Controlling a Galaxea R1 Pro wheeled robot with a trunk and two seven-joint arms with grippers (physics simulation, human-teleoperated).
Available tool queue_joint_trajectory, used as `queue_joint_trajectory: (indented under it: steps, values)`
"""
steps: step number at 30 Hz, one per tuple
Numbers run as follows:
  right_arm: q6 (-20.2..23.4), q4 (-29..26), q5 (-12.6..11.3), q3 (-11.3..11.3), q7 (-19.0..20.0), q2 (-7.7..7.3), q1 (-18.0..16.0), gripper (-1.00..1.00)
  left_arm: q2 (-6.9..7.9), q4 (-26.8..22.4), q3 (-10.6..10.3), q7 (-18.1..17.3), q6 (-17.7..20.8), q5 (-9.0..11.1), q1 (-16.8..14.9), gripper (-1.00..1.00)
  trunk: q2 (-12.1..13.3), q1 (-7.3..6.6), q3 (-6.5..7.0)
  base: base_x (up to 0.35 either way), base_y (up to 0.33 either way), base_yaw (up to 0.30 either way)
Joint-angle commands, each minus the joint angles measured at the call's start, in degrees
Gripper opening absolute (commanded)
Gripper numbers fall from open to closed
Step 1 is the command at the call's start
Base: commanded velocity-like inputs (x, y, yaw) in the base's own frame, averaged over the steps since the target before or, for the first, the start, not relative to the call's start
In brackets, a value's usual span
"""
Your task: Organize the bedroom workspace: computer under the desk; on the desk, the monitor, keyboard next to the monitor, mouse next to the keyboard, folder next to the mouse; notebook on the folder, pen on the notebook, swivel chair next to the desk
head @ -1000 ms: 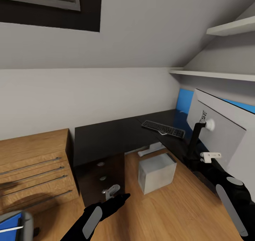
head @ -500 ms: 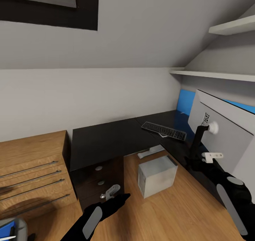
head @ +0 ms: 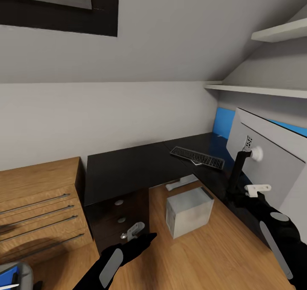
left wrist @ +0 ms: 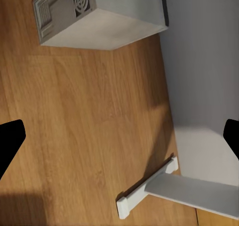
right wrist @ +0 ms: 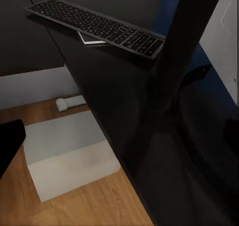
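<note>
The black desk (head: 123, 166) carries the keyboard (head: 197, 157) (right wrist: 97, 26), with the thin notebook's white edge (right wrist: 92, 38) poking out beneath it. The monitor (head: 266, 162) stands on the desk with its back to me, its stand (right wrist: 184, 51) close to my right gripper (head: 256, 190), which looks open with one black fingertip (right wrist: 10, 141) showing. The grey computer (head: 189, 211) (left wrist: 99, 14) sits on the floor beside the desk. My left gripper (head: 140, 234) hangs open over the floor before the drawers. The swivel chair (head: 23, 277) with the blue folder (head: 7, 275) shows low at the left. The mouse is out of view.
A light-wood dresser (head: 38, 204) stands left of the desk. The desk's white leg (left wrist: 169, 191) rests on the wood floor (head: 204, 256) behind the computer. A blue panel (head: 224, 121) runs along the wall under white shelves (head: 256, 89).
The camera has shifted a little, so the chair slid toward the lower left corner. The right gripper dropped slightly near the monitor stand. The left arm has not moved.
</note>
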Motion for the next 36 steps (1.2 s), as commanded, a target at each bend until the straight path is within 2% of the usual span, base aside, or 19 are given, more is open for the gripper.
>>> queue_joint_trajectory:
  steps: [1, 9, 30, 32, 34, 36]
  values:
    - [-0.1, 0.7, -0.2, -0.1, 0.0, -0.08, -0.4, 1.0, 0.01, 0.0, 0.0, 0.0, 0.3, 0.3, 0.0, 1.0, 0.0, 0.0, -0.06, 0.0, 0.0, -0.023]
    - [-0.6, 1.9, 0.0, -0.2, 0.0, -0.19, -1.4, 1.0, 0.01, 0.0, 0.0, -0.1, 0.3, 0.3, 0.0, 1.0, 0.0, 0.0, -0.06, 0.0, 0.0, -0.161]
    - [-0.8, 3.0, 0.1, -0.3, 0.0, -0.32, -1.8, 1.0, 0.01, 0.0, 0.0, -0.2, 0.3, 0.3, 0.0, 1.0, 0.0, 0.0, -0.06, 0.0, 0.0, -0.278]
    - [-1.9, 5.6, 0.2, -0.4, 0.0, -0.31, -3.0, 1.0, 0.01, 0.0, 0.0, -0.2, 0.3, 0.3, 0.0, 1.0, 0.0, 0.0, -0.06, 0.0, 0.0, -0.29]
    - [-7.0, 13.7, 0.1, -0.5, 0.1, -0.3, -7.3, 1.0, 0.01, 0.0, 0.0, -0.3, 0.3, 0.3, 0.0, 1.0, 0.0, 0.0, -0.06, 0.0, 0.0, -0.291]
    - [-10.4, 19.0, 0.1, -0.5, 0.1, -0.28, -10.1, 1.0, 0.01, 0.0, 0.0, -0.3, 0.3, 0.3, 0.0, 1.0, 0.0, 0.0, -0.06, 0.0, 0.0, -0.291]
